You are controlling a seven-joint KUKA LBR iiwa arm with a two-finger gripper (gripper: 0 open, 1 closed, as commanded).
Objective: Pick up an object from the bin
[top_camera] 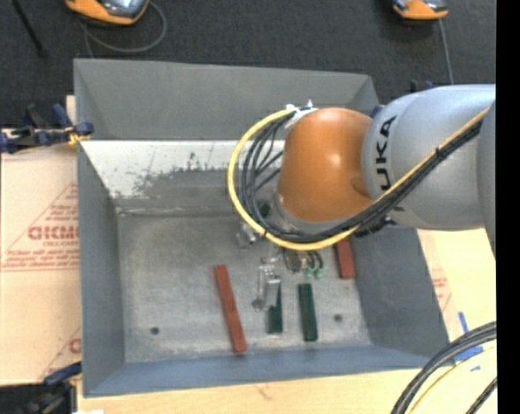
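**Gripper [265, 288] down at the far end of a dark green stick**

Gripper hangs under the arm's orange cover [322, 164], low toward the floor of the grey bin [156, 257]. Its metal tip sits right at the far end of the nearer dark green stick [275, 316]. From there the stick's body runs away toward the bin's near wall. I can't tell whether the tip touches it or just stands beside it.

That stick lies flat. Its long axis runs far wall to near wall, close to straight up-and-down in the camera view with almost no tilt.

From this angle I can't tell if the gripper is spread or pressed together, since the cover and cables hide most of it. I see nothing pinched in it.

Neighbours, all placed from the gripper:
- The second dark green stick [307, 312] is just beyond the first on the arm's side. It runs parallel, is a bit longer and lies apart from the first.
- The long red-brown stick [229, 309] is on the opposite side, near but apart. It also runs lengthwise far to near, with its near end leaning slightly back toward the gripper.
- The short red-brown stick [346, 260] is further out on the arm's side, with its far end going under the arm.
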